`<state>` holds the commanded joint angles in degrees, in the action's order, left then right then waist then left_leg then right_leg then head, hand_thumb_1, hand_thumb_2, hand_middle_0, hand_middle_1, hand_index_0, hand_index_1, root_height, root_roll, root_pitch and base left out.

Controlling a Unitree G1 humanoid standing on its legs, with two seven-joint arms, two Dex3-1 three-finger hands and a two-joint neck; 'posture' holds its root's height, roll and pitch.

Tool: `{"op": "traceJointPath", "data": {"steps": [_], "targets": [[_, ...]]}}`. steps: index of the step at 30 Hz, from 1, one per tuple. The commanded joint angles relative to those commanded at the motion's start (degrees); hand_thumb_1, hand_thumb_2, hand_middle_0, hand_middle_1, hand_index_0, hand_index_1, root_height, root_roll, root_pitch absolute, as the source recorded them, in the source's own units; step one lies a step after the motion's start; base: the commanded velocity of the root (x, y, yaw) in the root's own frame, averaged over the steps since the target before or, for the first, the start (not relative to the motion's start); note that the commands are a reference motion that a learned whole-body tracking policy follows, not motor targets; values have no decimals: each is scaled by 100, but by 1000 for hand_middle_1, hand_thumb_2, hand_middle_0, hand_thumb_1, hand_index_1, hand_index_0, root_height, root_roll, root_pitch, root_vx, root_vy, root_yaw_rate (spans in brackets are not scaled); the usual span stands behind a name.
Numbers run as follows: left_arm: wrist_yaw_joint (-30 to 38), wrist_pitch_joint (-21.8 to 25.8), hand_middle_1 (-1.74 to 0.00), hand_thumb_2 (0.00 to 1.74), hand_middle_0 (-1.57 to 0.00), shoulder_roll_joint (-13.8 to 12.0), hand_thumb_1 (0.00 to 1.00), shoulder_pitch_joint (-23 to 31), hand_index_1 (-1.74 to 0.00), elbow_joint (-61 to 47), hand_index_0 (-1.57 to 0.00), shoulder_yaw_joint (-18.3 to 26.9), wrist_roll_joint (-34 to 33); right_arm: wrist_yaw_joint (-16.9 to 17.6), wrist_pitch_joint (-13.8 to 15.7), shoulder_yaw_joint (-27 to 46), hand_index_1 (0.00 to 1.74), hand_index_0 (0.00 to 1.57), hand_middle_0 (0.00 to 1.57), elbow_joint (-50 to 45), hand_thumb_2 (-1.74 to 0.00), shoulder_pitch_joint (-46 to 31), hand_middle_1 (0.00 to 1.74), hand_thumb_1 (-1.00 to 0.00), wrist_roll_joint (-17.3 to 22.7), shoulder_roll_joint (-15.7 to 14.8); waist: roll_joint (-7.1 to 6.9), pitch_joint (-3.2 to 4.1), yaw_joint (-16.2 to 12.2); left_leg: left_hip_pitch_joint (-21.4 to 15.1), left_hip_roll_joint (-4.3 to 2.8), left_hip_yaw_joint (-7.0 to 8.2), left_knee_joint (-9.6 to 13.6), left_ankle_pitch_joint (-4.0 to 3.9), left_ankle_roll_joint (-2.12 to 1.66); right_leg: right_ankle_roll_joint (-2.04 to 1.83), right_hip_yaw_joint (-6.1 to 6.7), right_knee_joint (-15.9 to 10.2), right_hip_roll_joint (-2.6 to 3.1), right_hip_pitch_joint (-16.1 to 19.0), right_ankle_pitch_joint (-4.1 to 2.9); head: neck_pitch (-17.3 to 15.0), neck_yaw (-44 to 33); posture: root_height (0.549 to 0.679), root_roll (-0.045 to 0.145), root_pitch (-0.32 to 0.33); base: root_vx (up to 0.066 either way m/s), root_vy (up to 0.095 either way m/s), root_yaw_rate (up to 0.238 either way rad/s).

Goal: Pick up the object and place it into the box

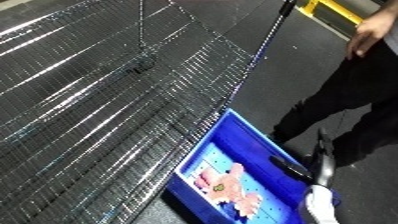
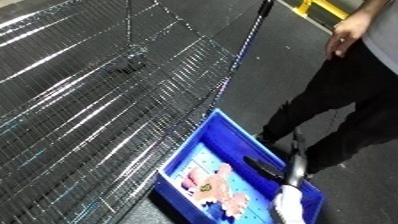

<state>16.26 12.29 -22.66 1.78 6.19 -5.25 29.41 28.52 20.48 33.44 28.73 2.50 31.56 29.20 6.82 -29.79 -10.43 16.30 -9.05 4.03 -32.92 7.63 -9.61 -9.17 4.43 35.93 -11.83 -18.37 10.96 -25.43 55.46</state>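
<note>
A pink soft object (image 1: 226, 185) lies inside the blue bin (image 1: 238, 125), on the bin's pale floor near its left wall. My right hand (image 1: 291, 169) hovers over the bin's right rim, above and to the right of the pink object and apart from it. Its black fingers (image 2: 263, 167) are stretched out and hold nothing. Behind the hand, the silver and white forearm (image 1: 322, 200) comes in from the lower right corner. My left hand does not show in either view.
A large wire mesh surface (image 1: 107, 100) fills the left and middle, its edge running right beside the bin. Dark floor (image 1: 275, 75) lies to the right. A black pole (image 1: 277, 27) and a yellow rail (image 1: 333, 9) stand at the top right.
</note>
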Motion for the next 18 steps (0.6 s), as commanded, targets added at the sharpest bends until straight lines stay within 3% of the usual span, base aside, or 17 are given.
{"op": "traceJointPath", "data": {"steps": [10,13,18], "targets": [[7,-93,-1740,1740,-1570,131,1000,10,-1740,48,-1570,112,-44,-230,-152,-757,0,0,0,-1463,0,112,0,0,-618,-278,-116,0,151,12,26,-84,-48,-1,11,8,-4,161,45,5,92,-269,-1436,643,67,-104,7,-20,47],[1,-159,-1740,1740,-1570,176,1000,26,-1740,46,-1570,103,-66,-355,-244,-1038,0,0,0,-1880,0,165,0,0,-807,-331,-167,0,245,44,33,-119,-66,-11,12,10,-12,201,56,-13,108,94,-1892,642,66,-106,7,-40,82],[-46,-214,-1740,1740,-1570,210,1000,67,-1740,-24,-1570,89,-60,-596,-369,-1463,0,0,0,-2389,0,254,0,0,-949,-400,-225,0,387,119,49,-170,-107,-23,17,12,-11,278,67,-80,138,430,-2601,641,65,-103,-2,-24,61]]}}
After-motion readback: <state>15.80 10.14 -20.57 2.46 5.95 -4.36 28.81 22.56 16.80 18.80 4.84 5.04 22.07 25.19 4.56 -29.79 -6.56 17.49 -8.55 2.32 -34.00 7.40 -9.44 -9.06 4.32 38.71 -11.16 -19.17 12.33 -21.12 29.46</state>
